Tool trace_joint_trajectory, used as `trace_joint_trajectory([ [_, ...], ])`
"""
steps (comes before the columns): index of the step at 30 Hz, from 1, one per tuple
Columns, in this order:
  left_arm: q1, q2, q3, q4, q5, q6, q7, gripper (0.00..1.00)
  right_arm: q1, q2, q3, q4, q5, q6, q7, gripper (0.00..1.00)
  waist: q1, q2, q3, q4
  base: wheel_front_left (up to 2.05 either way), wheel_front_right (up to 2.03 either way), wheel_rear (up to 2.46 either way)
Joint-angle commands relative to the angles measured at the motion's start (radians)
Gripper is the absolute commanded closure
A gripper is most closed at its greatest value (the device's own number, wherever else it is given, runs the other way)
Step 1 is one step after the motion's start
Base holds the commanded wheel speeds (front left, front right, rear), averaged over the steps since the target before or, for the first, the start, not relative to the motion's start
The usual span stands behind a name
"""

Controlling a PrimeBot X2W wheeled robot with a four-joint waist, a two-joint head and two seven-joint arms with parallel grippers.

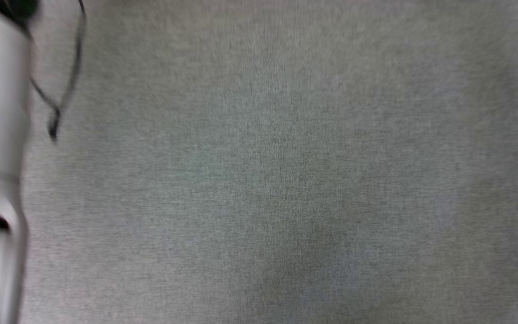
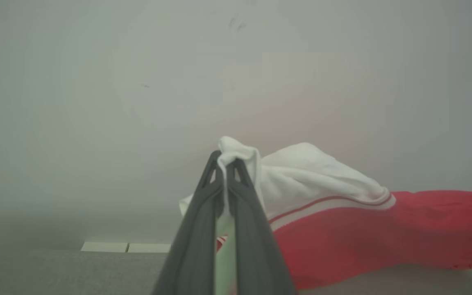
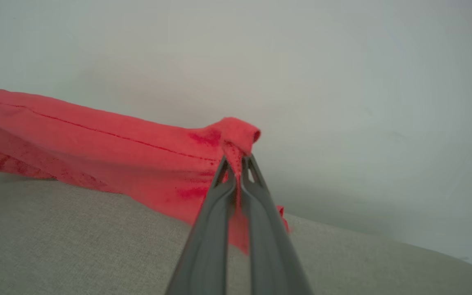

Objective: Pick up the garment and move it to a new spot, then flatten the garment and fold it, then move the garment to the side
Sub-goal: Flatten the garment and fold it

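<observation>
Red jersey garment (image 2: 363, 233), white sleeve with red-striped trim, strung between both arms just above wide grey fabric surface (image 3: 76, 246), lower edge maybe touching it, sleeve pinched in closed left gripper (image 2: 224, 164), red hem corner pinched in closed right gripper (image 3: 239, 164), pale wall (image 3: 342, 61) behind.

Broad grey woven-fabric surface (image 1: 286, 180), flat, evenly textured, somewhat blurred in the head view. In the right wrist view, softly rounded toward its far edge, like upholstery. Meeting it along a sagging lower edge: red jersey garment (image 2: 363, 237) with white sleeve and striped trim, the rest raised clear.
</observation>
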Motion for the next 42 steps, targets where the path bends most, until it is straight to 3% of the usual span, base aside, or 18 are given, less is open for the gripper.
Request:
trace_joint_trajectory([
  [1,0.071,0.0,-0.006,-0.012,-0.011,-0.004,-0.007,1.0,0.062,-0.012,0.019,-0.015,0.021,-0.001,-0.007,1.0,0.0,0.0,-0.066,0.007,0.0,0.0,0.0],
  [8,0.441,0.02,0.008,-0.142,-0.077,0.004,-0.015,1.0,0.403,-0.063,0.074,-0.146,0.12,-0.001,-0.004,1.0,0.0,0.0,-0.204,0.009,0.0,0.0,0.0],
  [12,0.607,0.047,0.009,-0.228,-0.078,0.055,-0.006,1.0,0.546,-0.082,0.061,-0.218,0.153,-0.001,0.005,1.0,0.0,0.0,-0.252,0.005,0.0,0.0,0.0],
  [17,0.941,0.065,0.027,-0.476,-0.118,0.175,0.047,1.0,0.82,-0.103,0.005,-0.362,0.142,-0.001,0.039,1.0,0.0,0.0,-0.342,0.006,0.0,0.0,0.0],
  [18,0.941,0.065,0.027,-0.476,-0.118,0.175,0.047,1.0,0.82,-0.103,0.005,-0.362,0.142,-0.001,0.039,1.0,0.0,0.0,-0.342,0.006,0.0,0.0,0.0],
  [28,1.393,0.133,0.032,-0.913,-0.143,0.4,0.189,1.0,1.27,-0.012,-0.201,-0.657,0.073,-0.001,0.178,1.0,0.0,0.0,-0.465,0.01,0.0,0.0,0.0],
  [36,1.567,0.194,0.04,-1.19,-0.114,0.547,0.281,1.0,1.451,0.055,-0.312,-0.862,0.007,-0.001,0.354,1.0,0.0,0.0,-0.501,0.006,0.0,0.0,0.0],
  [39,1.565,0.215,0.041,-1.259,-0.106,0.564,0.306,1.0,1.462,0.07,-0.34,-0.909,-0.006,-0.001,0.392,1.0,0.0,0.0,-0.495,0.014,0.0,0.0,0.0],
  [42,1.511,0.226,0.034,-1.272,-0.096,0.551,0.321,1.0,1.423,0.082,-0.351,-0.928,-0.018,-0.001,0.415,1.0,0.0,0.0,-0.473,0.017,0.0,0.0,0.0],
])
